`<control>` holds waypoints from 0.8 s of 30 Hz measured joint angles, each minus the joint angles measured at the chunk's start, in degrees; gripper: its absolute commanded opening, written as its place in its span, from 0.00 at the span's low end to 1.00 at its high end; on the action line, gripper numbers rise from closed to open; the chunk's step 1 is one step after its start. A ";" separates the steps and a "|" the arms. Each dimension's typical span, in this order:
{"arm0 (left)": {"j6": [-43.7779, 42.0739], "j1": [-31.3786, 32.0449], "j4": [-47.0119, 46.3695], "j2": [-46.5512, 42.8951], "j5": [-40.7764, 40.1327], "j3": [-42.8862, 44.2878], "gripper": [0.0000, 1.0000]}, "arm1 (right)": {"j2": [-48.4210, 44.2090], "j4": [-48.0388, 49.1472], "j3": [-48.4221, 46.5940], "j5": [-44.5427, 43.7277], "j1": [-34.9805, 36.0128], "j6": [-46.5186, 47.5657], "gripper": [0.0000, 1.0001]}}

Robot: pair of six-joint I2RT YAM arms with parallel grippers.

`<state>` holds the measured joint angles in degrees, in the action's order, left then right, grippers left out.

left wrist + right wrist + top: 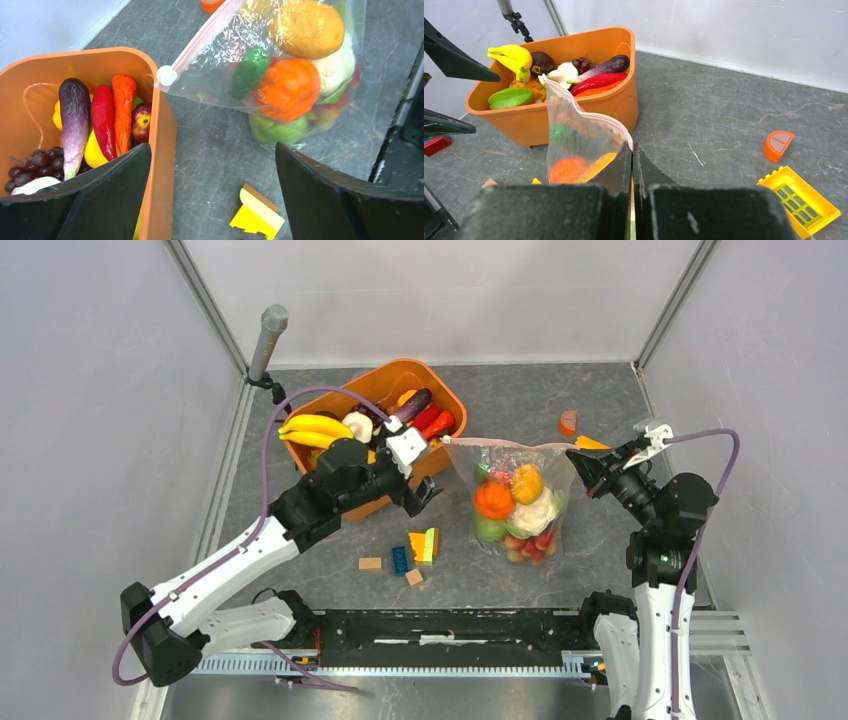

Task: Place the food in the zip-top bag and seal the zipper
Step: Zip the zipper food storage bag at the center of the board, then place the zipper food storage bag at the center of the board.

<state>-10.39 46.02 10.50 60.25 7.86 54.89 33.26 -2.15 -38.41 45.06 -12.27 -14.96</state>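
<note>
The clear zip-top bag (515,502) stands on the table right of the orange tub, holding several toy foods: an orange (493,500), a cauliflower (537,512) and a green one (248,71). Its pink zipper (505,445) runs along the top, with the white slider tab (166,76) at the left end by the tub's rim. My right gripper (632,146) is shut on the right end of the zipper (596,119) and holds it up. My left gripper (212,150) is wide open and empty, one finger over the tub's edge, just short of the slider. More food lies in the tub: bananas (315,428), an eggplant (75,120), red peppers (103,120).
The orange tub (447,400) stands at the back left. Small building blocks (424,544) lie in front of the tub. An orange half-disc (778,146) and a yellow plate (799,200) lie at the right. A grey post (268,335) stands at the back left corner.
</note>
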 measured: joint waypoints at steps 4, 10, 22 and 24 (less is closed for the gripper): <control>1.84 -0.20 -0.57 -2.10 0.11 0.00 1.00 | 0.07 -0.04 -0.07 -1.62 0.00 0.04 0.00; 4.37 -0.79 -1.27 -4.07 0.09 0.00 1.00 | 7.98 -3.63 -8.98 -4.20 0.02 1.42 0.00; 7.61 -1.07 -5.35 -8.31 -5.44 -1.86 1.00 | 15.15 -4.39 -20.33 2.99 -0.26 7.04 0.00; 7.85 -1.07 -6.19 -8.33 -6.08 -2.49 1.00 | 9.88 -1.51 -10.58 5.92 -0.24 5.38 0.00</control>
<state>-2.55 44.95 4.32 51.92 1.78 52.40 43.13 -3.66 -48.99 50.98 -12.51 -9.58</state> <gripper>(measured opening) 0.994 0.004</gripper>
